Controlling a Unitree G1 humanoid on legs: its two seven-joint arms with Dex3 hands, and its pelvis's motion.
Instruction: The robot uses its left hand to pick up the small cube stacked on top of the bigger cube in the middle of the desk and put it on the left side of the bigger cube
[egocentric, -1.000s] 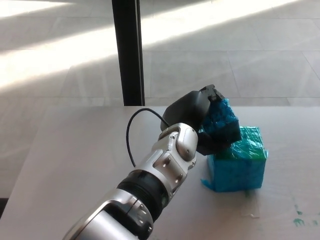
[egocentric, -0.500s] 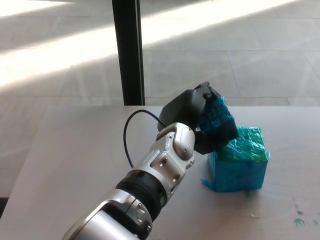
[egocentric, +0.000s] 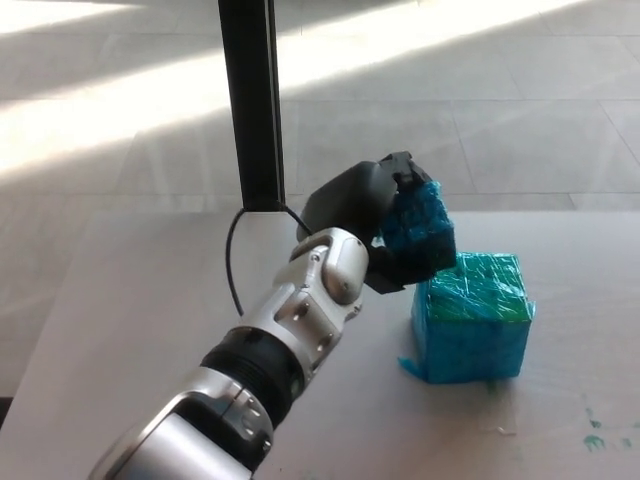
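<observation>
The bigger cube, wrapped in teal-blue film with a green top, stands on the grey desk right of centre. My left hand is shut on the small blue cube, holding it tilted in the air just above and to the left of the bigger cube's top left corner. The small cube is clear of the big one, though it overlaps the big one's top left corner in view. My silver left forearm runs in from the lower left. No part of my right hand shows.
A black vertical post rises behind the desk's far edge, close behind my left hand. A black cable loops from the wrist. Green paint marks spot the desk at lower right. A tiled floor lies beyond.
My left hand has lifted the small cube off the bigger cube's top and carried it leftward and slightly up. The forearm swung left with it.
</observation>
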